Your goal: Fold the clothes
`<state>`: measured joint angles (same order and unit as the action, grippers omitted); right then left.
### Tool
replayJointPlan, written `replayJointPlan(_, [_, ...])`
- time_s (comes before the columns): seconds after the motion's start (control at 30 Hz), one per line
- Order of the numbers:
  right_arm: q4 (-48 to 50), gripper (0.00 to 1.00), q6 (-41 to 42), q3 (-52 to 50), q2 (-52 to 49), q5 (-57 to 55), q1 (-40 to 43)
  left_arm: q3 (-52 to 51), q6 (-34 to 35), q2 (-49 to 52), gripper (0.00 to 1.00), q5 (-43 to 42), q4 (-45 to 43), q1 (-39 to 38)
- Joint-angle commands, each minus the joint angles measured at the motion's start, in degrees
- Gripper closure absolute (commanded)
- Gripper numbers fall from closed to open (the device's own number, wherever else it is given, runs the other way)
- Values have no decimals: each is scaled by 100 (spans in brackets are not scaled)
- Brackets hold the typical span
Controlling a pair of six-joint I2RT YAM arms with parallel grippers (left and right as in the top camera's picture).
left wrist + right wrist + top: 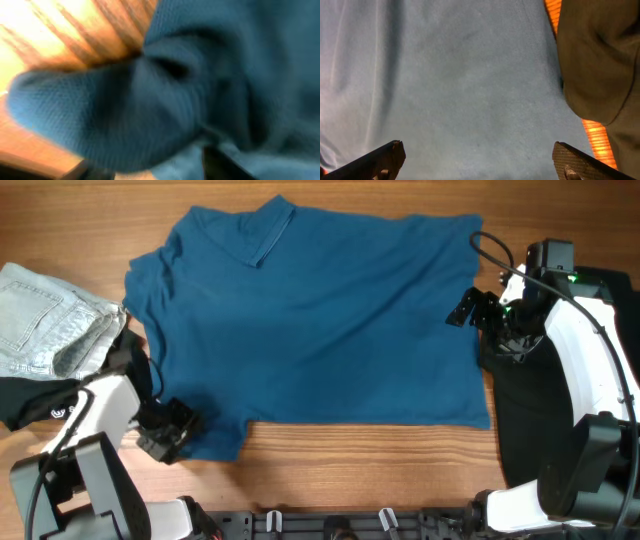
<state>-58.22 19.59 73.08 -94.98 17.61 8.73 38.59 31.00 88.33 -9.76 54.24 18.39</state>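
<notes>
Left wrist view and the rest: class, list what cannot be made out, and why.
Left gripper: left wrist view is blurred and filled by the blue T-shirt; its grip is unreadable.
Jeans: cut by overhead's left edge.
Dark garment: partly under the right arm, overhead.

Only furniture in shot: brown wood-grain tabletop [350,465], running to every edge of the overhead view but the near one. Grain runs left-right there, with darker streaks through a warm mid-brown. Tone reads slightly lighter along the near strip, redder along the far edge. Light even and diffuse from above; shadows on the wood soft and short. Surface finish looks matte.

Left wrist view: same tabletop [55,35] at upper left, blurred, blown out to yellow-orange, grain streaks on a diagonal.

Right wrist view: two thin slivers of wood on the right, top [551,12] and lower [597,137]. Both saturated orange, with fine parallel lines visible on the lower one.
</notes>
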Motion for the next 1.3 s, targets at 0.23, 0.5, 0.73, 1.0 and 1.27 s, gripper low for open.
replayJointPlan(0.23, [-9, 0, 35, -146, -39, -262, 15, 223, 125, -140, 96, -153, 334, 26])
replayJointPlan(0.5, [-697, 21, 306, -1250, -44, -260, 389, 831, -101, -756, 96, -232, 647, 24])
replayJointPlan(0.73, [-109, 39, 907, -2337, -44, -437, 389, 831, -232, -756, 96, -247, 649, 24])
replayJointPlan(1.0, [-79, 44, 1196, -2597, -44, -667, 389, 831, -365, -756, 96, -269, 649, 26])
replayJointPlan(1.27, [212, 96, 846, -2614, -37, -409, 389, 833, -363, -787, 96, -291, 645, 26])
